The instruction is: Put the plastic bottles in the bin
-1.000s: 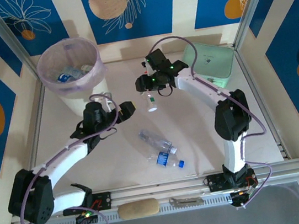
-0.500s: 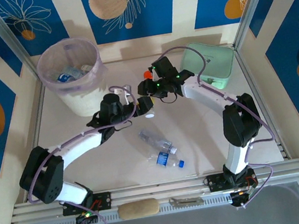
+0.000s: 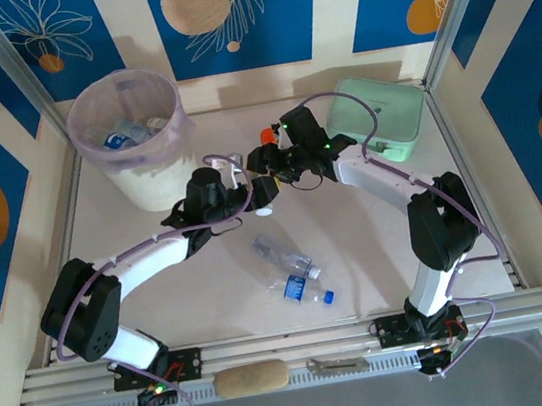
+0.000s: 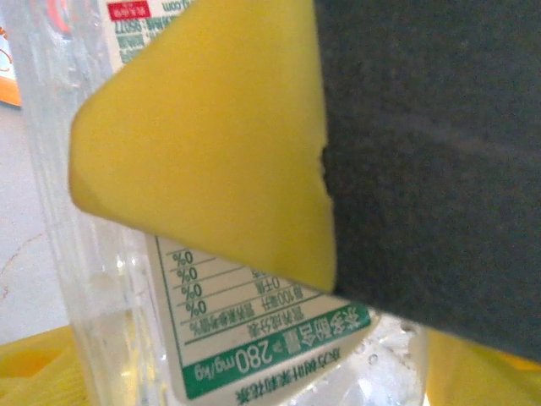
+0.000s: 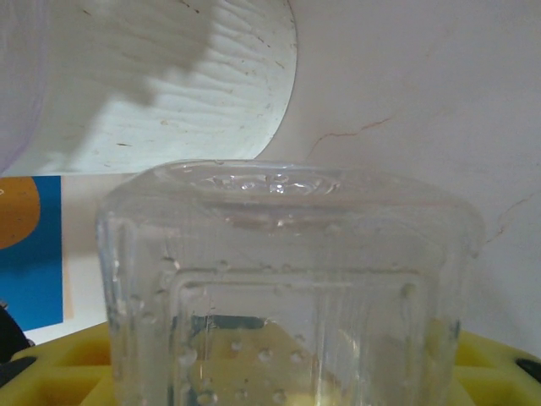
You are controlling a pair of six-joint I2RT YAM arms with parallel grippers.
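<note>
A clear plastic bottle (image 3: 264, 196) with a white and green label (image 4: 254, 338) hangs above the table's middle, between both arms. My right gripper (image 3: 271, 175) is shut on it; its square base (image 5: 287, 271) stands close before the right wrist camera. My left gripper (image 3: 248, 196) has come in from the left, and its yellow pads (image 4: 34, 372) are closing around the same bottle. The right gripper's yellow finger (image 4: 211, 127) crosses the label. Two more clear bottles (image 3: 283, 255) (image 3: 306, 290), one with a blue label, lie on the table. The bin (image 3: 176, 115) stands at the back left, holding several bottles.
A mint green container (image 3: 380, 117) sits at the back right. A small orange-capped jar (image 3: 267, 136) stands behind the grippers. The bin's white wall (image 5: 169, 85) rises beyond the held bottle. At the front edge lie a tan oval object (image 3: 250, 378) and a metal tool (image 3: 336, 363).
The left arm swung right from beside the bin to the bottle and narrowed its jaws around it. The right arm carried the bottle slightly toward the front.
</note>
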